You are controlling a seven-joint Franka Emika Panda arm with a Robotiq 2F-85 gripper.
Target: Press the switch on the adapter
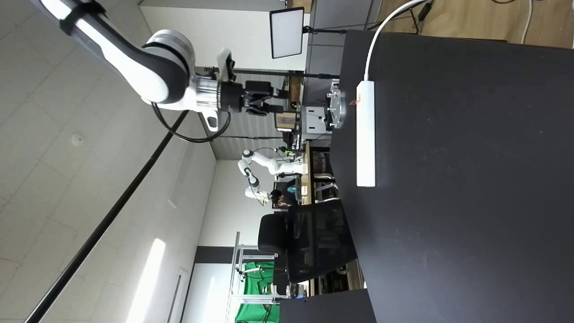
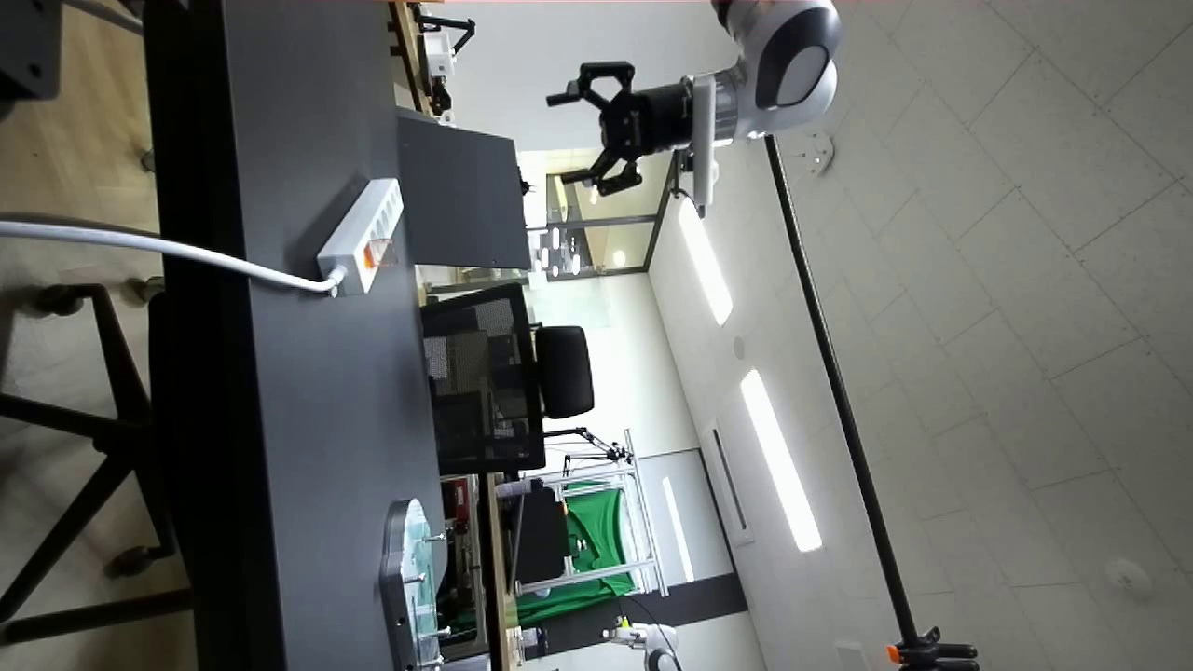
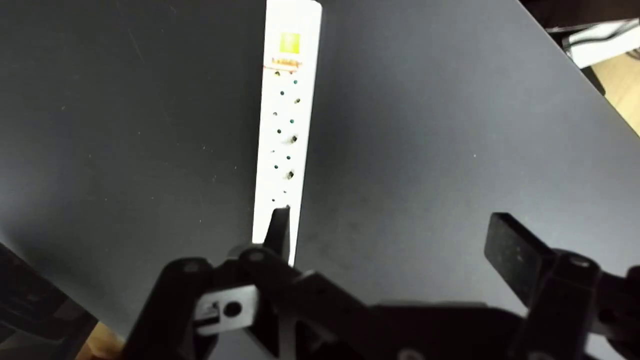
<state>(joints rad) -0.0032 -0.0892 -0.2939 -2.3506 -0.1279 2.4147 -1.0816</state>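
The adapter [image 1: 365, 139] lies well below the wide-spread jaws of the gripper [image 2: 568, 137], flat on the black table [image 1: 457, 179]; on the far side, a chair [image 2: 494, 373].

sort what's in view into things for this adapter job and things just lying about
For the job:
adapter
its cable
pincer

Just around:
chair
green cloth
far arm
light panel

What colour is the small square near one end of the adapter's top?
Yellow; the small square on the white adapter shows best in the wrist view.
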